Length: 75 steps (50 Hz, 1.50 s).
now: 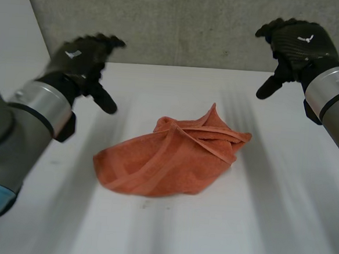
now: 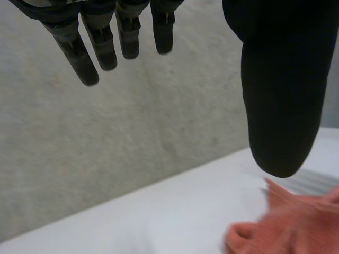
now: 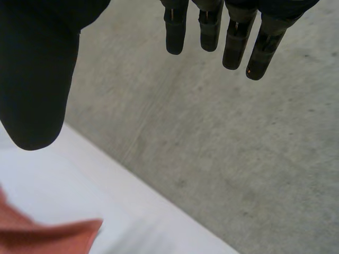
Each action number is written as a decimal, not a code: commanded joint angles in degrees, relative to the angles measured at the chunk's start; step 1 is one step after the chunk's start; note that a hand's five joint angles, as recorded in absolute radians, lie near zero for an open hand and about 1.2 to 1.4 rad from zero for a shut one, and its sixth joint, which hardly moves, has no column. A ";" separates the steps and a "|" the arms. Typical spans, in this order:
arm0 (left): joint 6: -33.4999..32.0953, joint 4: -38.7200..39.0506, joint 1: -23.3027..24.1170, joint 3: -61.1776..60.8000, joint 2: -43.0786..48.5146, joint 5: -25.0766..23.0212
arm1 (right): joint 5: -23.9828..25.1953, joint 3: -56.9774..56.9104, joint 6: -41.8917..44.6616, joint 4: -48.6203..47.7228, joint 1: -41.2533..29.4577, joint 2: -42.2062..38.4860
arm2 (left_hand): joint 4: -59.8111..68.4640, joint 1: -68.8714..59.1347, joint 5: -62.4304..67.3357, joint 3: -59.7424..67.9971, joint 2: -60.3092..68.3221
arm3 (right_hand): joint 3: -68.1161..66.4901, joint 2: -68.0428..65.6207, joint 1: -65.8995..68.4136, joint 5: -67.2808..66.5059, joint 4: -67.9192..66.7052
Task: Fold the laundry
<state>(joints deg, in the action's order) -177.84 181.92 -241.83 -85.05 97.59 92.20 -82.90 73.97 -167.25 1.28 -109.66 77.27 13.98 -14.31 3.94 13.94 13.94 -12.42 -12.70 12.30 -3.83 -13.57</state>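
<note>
An orange cloth (image 1: 170, 159) lies crumpled in a loose heap in the middle of the white table (image 1: 255, 226), its hemmed edges folded over on top. My left hand (image 1: 81, 60) hovers above the table to the cloth's left and farther back, fingers relaxed, holding nothing. My right hand (image 1: 294, 45) hangs in the air to the cloth's right and farther back, likewise empty with its thumb pointing down. In the left wrist view a part of the cloth (image 2: 291, 225) lies below the thumb (image 2: 280, 95). In the right wrist view a corner of the cloth (image 3: 53, 235) shows under the thumb (image 3: 37, 74).
A grey concrete wall (image 1: 182, 23) rises behind the table's far edge. The bare tabletop spreads around the cloth on every side.
</note>
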 commanded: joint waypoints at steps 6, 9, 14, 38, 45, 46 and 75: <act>-0.67 2.74 10.85 1.64 12.37 -0.26 | 1.07 -0.15 11.51 5.66 0.77 -6.77 | 7.84 -7.52 7.88 7.88 7.88 | -4.06 -3.77 4.18 -2.64 -2.91; -1.28 6.69 12.70 2.96 16.14 -0.17 | 0.98 0.30 11.15 5.75 0.85 -8.54 | 1.62 -1.29 1.66 1.65 1.65 | -3.89 -3.60 4.01 -2.48 -2.74; -5.06 13.19 13.84 5.07 21.77 -0.61 | 2.38 2.93 7.39 4.61 2.61 -14.24 | 1.78 -1.46 1.83 1.82 1.82 | -1.70 -1.42 1.83 -0.29 -0.55; -17.01 24.88 13.76 8.85 31.80 -0.53 | 6.35 3.02 -0.18 -12.43 3.40 -23.40 | 66.02 -65.69 66.06 66.06 66.06 | -67.58 -67.30 67.70 -66.17 -66.43; -18.07 25.41 13.32 5.34 20.13 3.51 | 5.12 2.14 -2.63 -13.15 5.42 -13.57 | 66.02 -65.69 66.06 66.06 66.06 | -67.58 -67.30 67.70 -66.17 -66.43; -18.07 25.32 13.23 4.03 16.53 4.47 | 5.11 2.14 -3.95 -12.97 5.51 -11.20 | 66.02 -65.69 66.06 66.06 66.06 | -67.58 -67.30 67.70 -66.17 -66.43; -15.00 22.25 4.97 -15.49 -16.21 5.01 | 4.51 -27.18 -0.38 2.33 8.07 -24.40 | 66.02 -65.69 66.06 66.06 66.06 | -67.58 -67.30 67.70 -66.17 -66.43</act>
<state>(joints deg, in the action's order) -194.99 204.11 -233.08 -96.97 79.49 97.21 -76.76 56.83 -173.02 3.42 -99.11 69.06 69.74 -68.16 59.14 69.62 69.78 -67.82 -67.67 56.19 -56.15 -68.21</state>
